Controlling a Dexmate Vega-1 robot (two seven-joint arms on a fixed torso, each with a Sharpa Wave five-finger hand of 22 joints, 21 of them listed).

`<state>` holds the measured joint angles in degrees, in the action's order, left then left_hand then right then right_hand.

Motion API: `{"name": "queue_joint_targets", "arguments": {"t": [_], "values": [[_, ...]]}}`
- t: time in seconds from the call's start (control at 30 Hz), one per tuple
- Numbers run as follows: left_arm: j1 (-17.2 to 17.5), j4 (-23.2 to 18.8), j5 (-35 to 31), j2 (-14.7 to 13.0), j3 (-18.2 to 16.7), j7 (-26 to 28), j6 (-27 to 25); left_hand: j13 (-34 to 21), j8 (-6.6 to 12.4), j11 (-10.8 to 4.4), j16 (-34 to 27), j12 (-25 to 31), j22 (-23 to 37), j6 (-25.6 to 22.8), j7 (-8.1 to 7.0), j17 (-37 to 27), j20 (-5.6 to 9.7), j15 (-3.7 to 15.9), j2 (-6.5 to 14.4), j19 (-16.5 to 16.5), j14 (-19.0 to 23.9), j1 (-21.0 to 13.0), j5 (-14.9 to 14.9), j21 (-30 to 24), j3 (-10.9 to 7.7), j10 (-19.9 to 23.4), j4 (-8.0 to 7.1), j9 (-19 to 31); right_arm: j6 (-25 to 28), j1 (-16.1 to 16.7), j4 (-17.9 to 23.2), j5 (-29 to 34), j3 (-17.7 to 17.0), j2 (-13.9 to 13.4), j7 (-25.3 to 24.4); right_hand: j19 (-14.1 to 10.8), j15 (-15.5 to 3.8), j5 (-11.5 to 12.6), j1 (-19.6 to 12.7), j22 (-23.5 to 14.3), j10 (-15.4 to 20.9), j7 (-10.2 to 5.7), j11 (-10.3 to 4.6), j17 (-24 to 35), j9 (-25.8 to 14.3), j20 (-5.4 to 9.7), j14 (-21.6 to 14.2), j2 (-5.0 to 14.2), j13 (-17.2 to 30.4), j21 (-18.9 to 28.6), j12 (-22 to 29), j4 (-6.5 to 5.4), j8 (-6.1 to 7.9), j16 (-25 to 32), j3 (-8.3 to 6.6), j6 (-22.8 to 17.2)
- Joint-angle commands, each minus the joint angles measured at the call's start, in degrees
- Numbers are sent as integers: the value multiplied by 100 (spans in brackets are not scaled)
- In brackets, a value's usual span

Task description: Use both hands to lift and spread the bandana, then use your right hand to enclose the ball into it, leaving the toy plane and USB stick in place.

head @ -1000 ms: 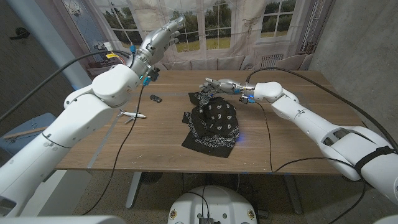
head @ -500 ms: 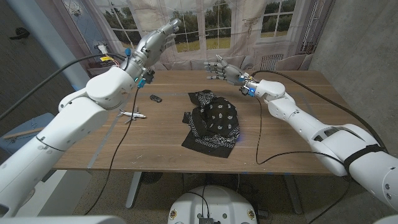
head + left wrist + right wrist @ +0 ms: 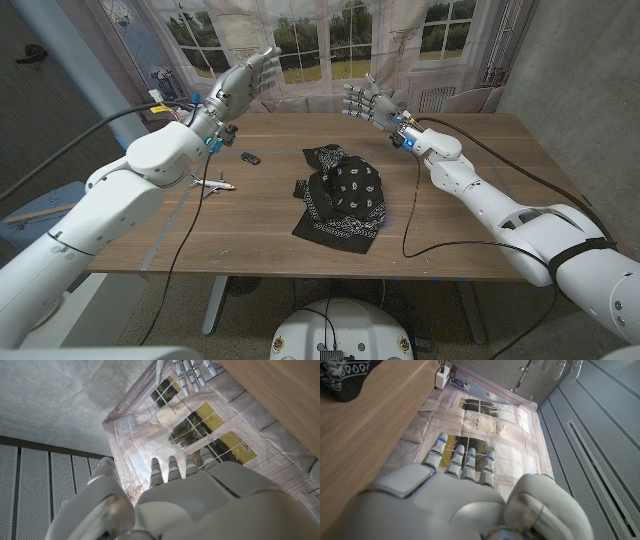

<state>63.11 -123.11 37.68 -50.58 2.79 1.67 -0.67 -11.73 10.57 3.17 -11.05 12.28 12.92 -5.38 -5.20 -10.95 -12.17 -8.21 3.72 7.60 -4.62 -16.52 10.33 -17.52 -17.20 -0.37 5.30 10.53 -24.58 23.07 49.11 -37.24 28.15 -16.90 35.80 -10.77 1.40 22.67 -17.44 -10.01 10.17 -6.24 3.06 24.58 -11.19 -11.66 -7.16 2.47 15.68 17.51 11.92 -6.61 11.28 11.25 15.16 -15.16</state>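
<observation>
The black bandana point(image 3: 340, 195) with white print lies bunched on the middle of the wooden table point(image 3: 480, 190). A rounded hump lifts its middle, and what lies under it is hidden. A corner of the bandana point(image 3: 342, 377) also appears in the right wrist view. The white toy plane point(image 3: 212, 183) and the dark USB stick point(image 3: 250, 157) lie left of the cloth. My left hand point(image 3: 240, 85) is raised over the far left of the table, open and holding nothing. My right hand point(image 3: 368, 103) is raised beyond the cloth, fingers spread, holding nothing.
A curtain printed with windows point(image 3: 330, 40) hangs right behind the table's far edge. Black cables point(image 3: 415, 215) trail from both arms across the tabletop. A grey wall point(image 3: 580, 60) stands to the right. In the left wrist view my right hand point(image 3: 185, 372) shows beyond my left hand point(image 3: 170, 495).
My right hand has left the bandana's far edge, risen toward the curtain and turned. My left hand has dipped slightly and stayed open. The cloth lies as before.
</observation>
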Motion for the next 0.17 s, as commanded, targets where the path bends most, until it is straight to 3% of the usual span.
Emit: {"name": "queue_joint_targets", "arguments": {"t": [0.03, 0.17], "values": [[289, 500, 308, 48, 54, -355, 251, -8, -29, 5, 11, -21, 11, 41, -2, -11, -17, -13, 2, 37, -65, 45, 2, 12, -5, -68, 35, 10, 263, 193, 61, -371, -351, 68, -773, -58, -97, -15, -31, -17, 98, 7, 31, -36, 5, 38, -48, 14, -13, -23, 47, 34, 36, 29, -7, -58], [336, 645, 369, 141, 163, -178, 156, -8, -36, 24, 23, -33, 11, 106, -13, -14, -15, -24, 11, 78, -119, 62, 0, 30, -8, -117, 36, 8, 116, 207, -215, -602, -530, 271, -799, -52, -115, -22, -43, -17, 97, 19, 51, -59, 6, 84, -43, 24, -23, -38, 43, 38, 39, 24, -8, -72]]}}
